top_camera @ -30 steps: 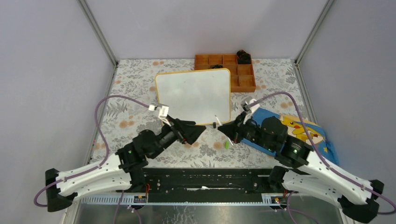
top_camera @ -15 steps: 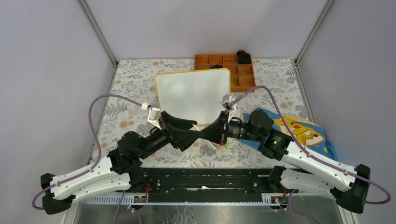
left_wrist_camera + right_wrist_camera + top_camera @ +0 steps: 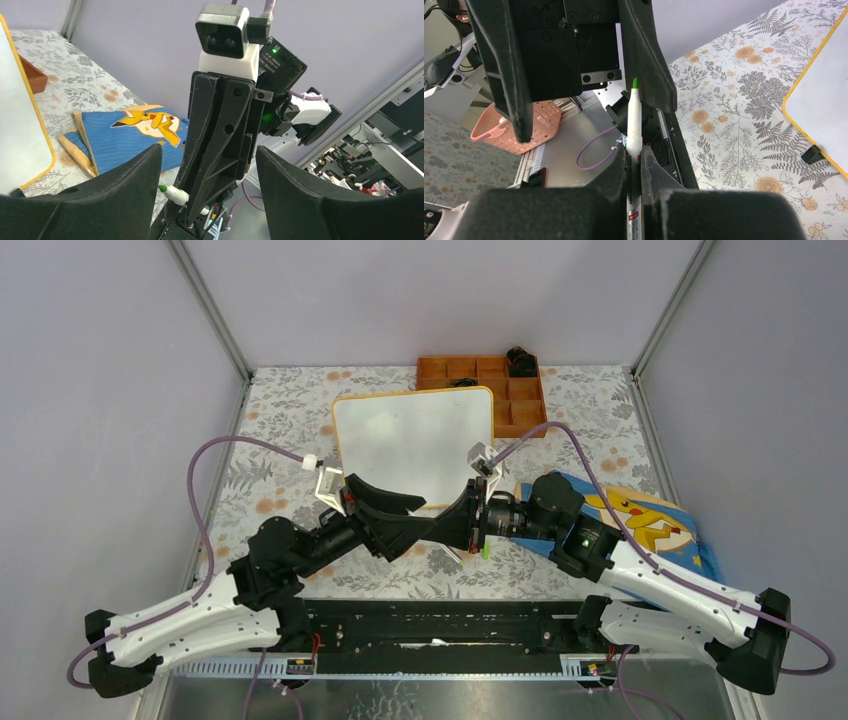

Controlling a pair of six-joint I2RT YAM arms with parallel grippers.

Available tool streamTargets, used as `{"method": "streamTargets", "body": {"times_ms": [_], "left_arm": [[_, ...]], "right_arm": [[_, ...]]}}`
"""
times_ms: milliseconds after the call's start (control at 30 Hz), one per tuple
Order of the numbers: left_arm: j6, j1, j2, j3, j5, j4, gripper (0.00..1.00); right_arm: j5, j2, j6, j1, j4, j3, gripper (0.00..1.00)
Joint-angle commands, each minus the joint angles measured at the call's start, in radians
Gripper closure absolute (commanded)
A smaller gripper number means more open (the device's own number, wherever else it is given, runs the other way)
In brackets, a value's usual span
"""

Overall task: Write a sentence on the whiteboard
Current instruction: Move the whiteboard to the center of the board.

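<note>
Beside the near edge of the whiteboard (image 3: 415, 445), two end effectors meet nose to nose. The right end effector (image 3: 634, 159) clamps a slim white marker (image 3: 634, 122), green tip aimed at the left end effector (image 3: 425, 514), whose fingers (image 3: 120, 190) gape wide. The whiteboard rests on the floral worktop (image 3: 290, 420), long axis left to right; white face, rounded corners, thin orange-yellow frame.

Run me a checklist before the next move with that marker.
1. The right gripper shut on the marker: ok.
2. Green tip uncapped: ok.
3. Tip aimed at the whiteboard: not ok, it points at the left gripper.
4. The left gripper open: ok, fingers spread wide.
5. The sentence written: cannot tell, no writing shows from above.
</note>
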Motion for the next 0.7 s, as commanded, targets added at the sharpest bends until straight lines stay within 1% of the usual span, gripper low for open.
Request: {"method": "streamTargets", "body": {"times_ms": [0,133,267,333,433,567,667], "left_arm": [[-0.042,0.017,0.031,-0.023,0.069,0.103,0.25],[-0.129,0.076,0.065,-0.052,0.175,0.205,0.23],[-0.239,0.168,0.110,-0.071,0.317,0.328,0.24],[-0.278,0.199,0.125,-0.079,0.364,0.375,0.27],[-0.308,0.221,0.136,-0.087,0.394,0.417,0.32],[-0.314,0.229,0.139,-0.084,0.410,0.424,0.40],[-0.317,0.229,0.143,-0.082,0.430,0.427,0.45]], "right_arm": [[0.015,-0.035,-0.031,-0.001,0.010,0.052,1.00],[0.035,-0.061,-0.043,-0.001,-0.011,0.047,1.00],[0.064,-0.087,-0.055,0.000,-0.020,0.032,1.00],[0.073,-0.098,-0.061,-0.001,-0.020,0.027,1.00],[0.080,-0.104,-0.072,-0.001,-0.036,0.026,1.00],[0.097,-0.119,-0.079,-0.002,-0.046,0.016,1.00],[0.107,-0.127,-0.082,-0.001,-0.050,0.013,1.00]]}}
